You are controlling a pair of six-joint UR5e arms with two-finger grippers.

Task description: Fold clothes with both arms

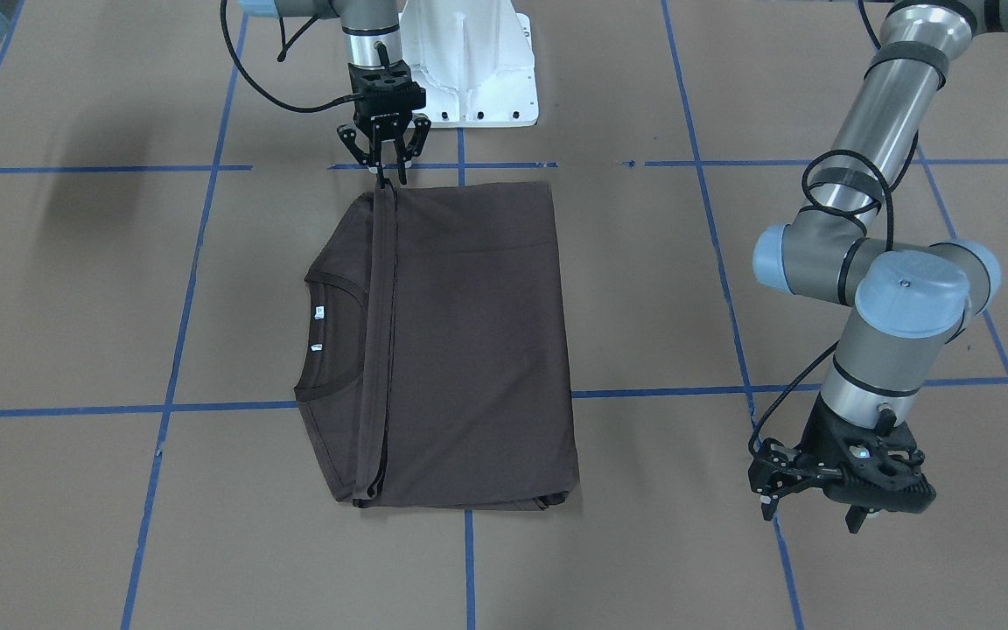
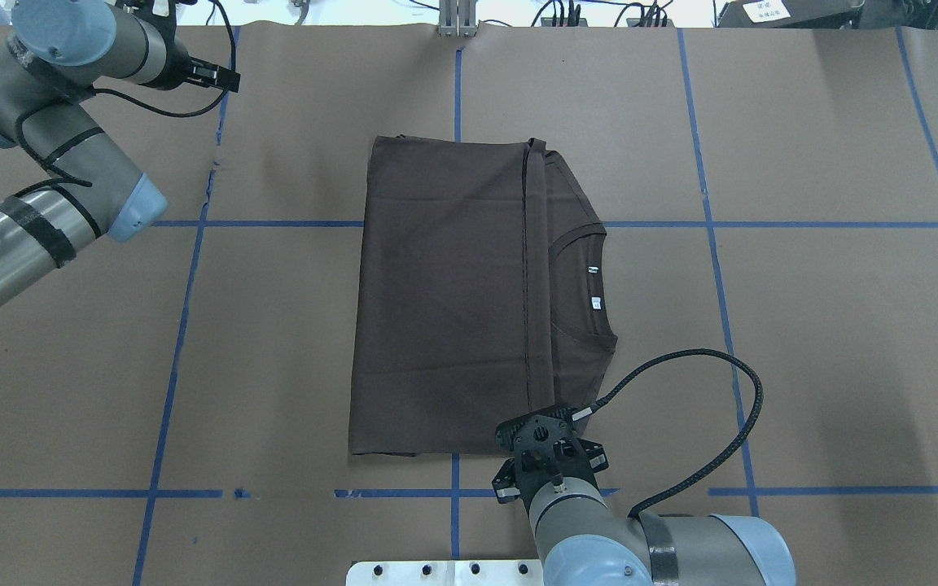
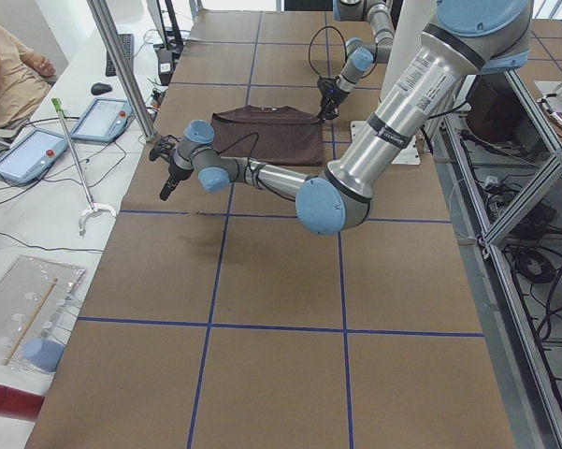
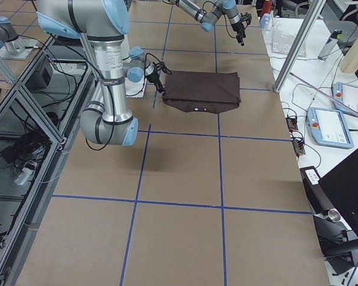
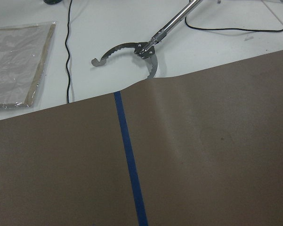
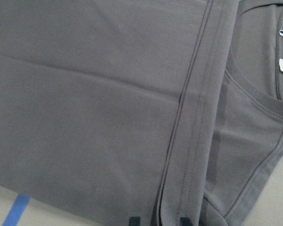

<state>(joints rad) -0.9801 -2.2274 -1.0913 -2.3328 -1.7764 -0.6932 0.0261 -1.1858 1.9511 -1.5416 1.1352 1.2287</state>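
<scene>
The right gripper (image 1: 384, 178), at the upper centre of the front-facing view, stands point-down over the near corner of the T-shirt (image 1: 469, 350). Its jaws are a little apart and astride the stitched hem band (image 6: 198, 141) that lies across the chest, so it looks placed to take that edge for a further fold. The shirt lies flat mid-frame, folded to a neat rectangle, with the collar (image 2: 576, 234) and white neck tag (image 1: 318, 311) showing on one side. The left gripper (image 1: 810, 512), lower right in that view, hangs well apart from the cloth with its jaws spread and empty, probably parked clear of the work. Underneath is brown paper (image 1: 731, 569) gridded with blue tape (image 1: 233, 407). Beyond the paper's far edge, a white table (image 5: 108, 28) carries a reacher tool (image 5: 132, 49) and cables.
</scene>
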